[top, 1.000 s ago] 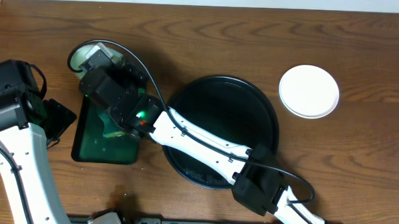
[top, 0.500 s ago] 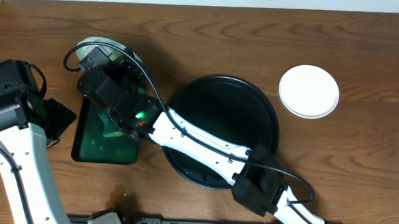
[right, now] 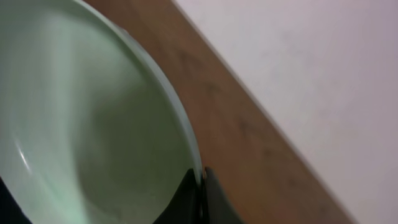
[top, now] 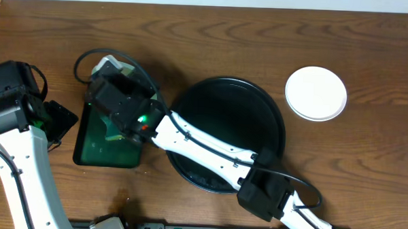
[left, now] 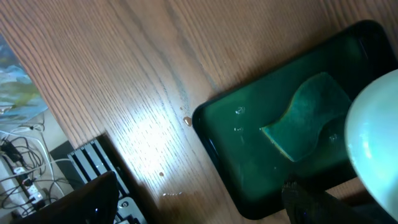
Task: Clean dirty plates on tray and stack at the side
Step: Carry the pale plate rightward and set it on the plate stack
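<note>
In the right end effector (right: 201,184), a plate (right: 93,124) is pinched by its rim. The left end effector (top: 57,120) gapes empty.

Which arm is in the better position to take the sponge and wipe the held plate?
Left. The left gripper is open and empty beside the green tray, sponge in its view. The right gripper is shut on the plate's rim.

The plate (right: 93,124) pinched in the right claw (right: 200,182) is shown as white with a pale green cast. Below that claw, a dark-green rectangular tray (left: 230,155) with a teal sponge (left: 308,118) is seen. Brown wood grain is displayed by the table (top: 213,40); the round tray (top: 279,131) is black.
</note>
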`<action>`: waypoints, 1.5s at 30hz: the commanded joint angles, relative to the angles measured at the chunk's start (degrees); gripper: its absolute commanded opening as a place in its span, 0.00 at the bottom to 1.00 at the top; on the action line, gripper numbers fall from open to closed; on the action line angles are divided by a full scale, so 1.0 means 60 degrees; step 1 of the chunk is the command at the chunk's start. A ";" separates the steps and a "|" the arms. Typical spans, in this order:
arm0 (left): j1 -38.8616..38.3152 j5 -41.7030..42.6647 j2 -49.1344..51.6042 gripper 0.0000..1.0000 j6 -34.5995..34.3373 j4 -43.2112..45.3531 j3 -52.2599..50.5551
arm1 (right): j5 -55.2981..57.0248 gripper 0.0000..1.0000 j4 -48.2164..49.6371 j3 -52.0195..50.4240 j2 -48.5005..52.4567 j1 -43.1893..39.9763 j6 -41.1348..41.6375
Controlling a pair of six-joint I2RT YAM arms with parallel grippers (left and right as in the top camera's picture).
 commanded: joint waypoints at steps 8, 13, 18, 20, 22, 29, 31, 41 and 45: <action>0.0051 0.0106 -0.0011 0.84 0.0058 0.0047 0.0058 | -0.2830 0.01 -0.1916 0.0477 -0.0761 -0.1705 0.3778; -0.0160 0.1093 0.0393 0.85 0.0925 0.0328 0.0058 | -0.4543 0.01 -0.4237 0.1530 -0.0874 -0.3362 0.4499; -0.0987 0.1315 0.1137 0.84 0.1428 0.0590 0.0058 | -0.5719 0.01 -0.6178 0.2211 -0.0874 -0.5224 0.4881; -0.1494 0.1311 0.1468 0.84 0.1610 0.0707 0.0058 | -0.6033 0.01 -0.6714 0.2280 -0.0874 -0.5971 0.4958; -0.2080 0.1315 0.1803 0.84 0.1734 0.0852 0.0058 | -0.6127 0.01 -0.7184 0.2280 -0.0874 -0.6612 0.4972; -0.4317 0.1304 0.2790 0.84 0.1814 0.1606 0.0058 | -0.5708 0.01 -0.8918 0.2273 -0.0871 -0.8681 0.5140; -0.4801 0.1304 0.2976 0.84 0.1807 0.1821 0.0058 | -0.5202 0.01 -0.9388 0.2193 -0.0871 -0.9184 0.5275; -0.5949 0.1304 0.3311 0.85 0.1785 0.2211 0.0055 | -0.5406 0.01 -0.9839 0.0120 -0.0914 -1.1143 0.5271; -0.5992 0.1304 0.3311 0.85 0.1785 0.2226 0.0055 | -0.5337 0.01 -0.9133 -0.1202 -0.0914 -1.1187 0.5271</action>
